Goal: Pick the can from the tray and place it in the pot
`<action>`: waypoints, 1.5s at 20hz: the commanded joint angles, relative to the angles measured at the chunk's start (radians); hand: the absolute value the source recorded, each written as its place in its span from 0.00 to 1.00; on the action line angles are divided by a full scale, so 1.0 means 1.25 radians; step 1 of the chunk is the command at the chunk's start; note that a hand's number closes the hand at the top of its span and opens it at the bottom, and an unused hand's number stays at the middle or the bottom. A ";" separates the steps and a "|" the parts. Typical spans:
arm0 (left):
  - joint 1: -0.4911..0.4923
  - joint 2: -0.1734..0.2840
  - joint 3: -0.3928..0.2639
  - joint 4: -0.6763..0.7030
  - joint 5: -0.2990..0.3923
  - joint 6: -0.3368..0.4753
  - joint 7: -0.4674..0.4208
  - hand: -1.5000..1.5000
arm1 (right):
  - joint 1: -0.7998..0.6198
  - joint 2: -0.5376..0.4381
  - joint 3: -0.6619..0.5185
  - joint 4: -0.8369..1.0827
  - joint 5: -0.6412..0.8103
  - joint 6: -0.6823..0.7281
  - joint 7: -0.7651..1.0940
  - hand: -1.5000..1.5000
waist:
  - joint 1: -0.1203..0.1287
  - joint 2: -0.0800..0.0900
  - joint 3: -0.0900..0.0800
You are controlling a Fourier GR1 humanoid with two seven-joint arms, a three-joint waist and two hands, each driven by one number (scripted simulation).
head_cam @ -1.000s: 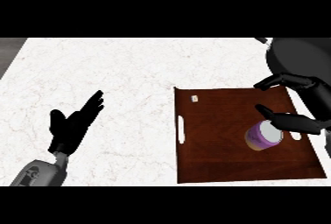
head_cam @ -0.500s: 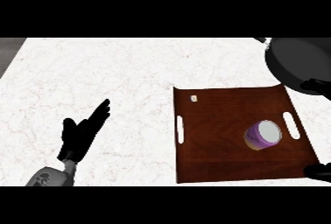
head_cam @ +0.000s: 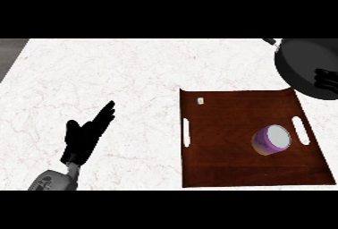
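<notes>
Head view. The purple-labelled cylindrical can (head_cam: 271, 139) stands upright on the dark brown wooden tray (head_cam: 231, 165), near its right handle slot; I judge it not yet picked. The dark grey round pot (head_cam: 305, 60) sits at the tabletop's (head_cam: 99, 71) far right corner. My right robot hand (head_cam: 326, 78) overlaps the pot's rim; I cannot tell its fingers' state. My left robot hand (head_cam: 86, 136) rests open, fingers straight.

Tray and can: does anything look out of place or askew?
The can stands upright on the tray, its pale top showing, near the right handle slot. A small pale bit sits in the tray's far left corner. Nothing looks spilled.
</notes>
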 commanded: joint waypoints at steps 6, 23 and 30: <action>-0.026 -0.003 0.023 0.018 -0.001 -0.028 0.012 0.50 | -0.067 -0.040 0.164 0.019 0.033 0.111 0.177 0.00 | 0.018 0.005 0.000; -0.003 -0.052 0.086 0.020 -0.064 -0.065 0.010 0.50 | -0.095 0.165 0.097 0.384 0.451 0.243 -0.192 0.00 | 0.004 0.002 0.001; 0.005 -0.077 0.075 0.027 -0.091 -0.059 0.007 0.50 | -0.131 0.150 0.033 0.525 0.331 0.402 -0.262 0.00 | 0.007 0.004 0.001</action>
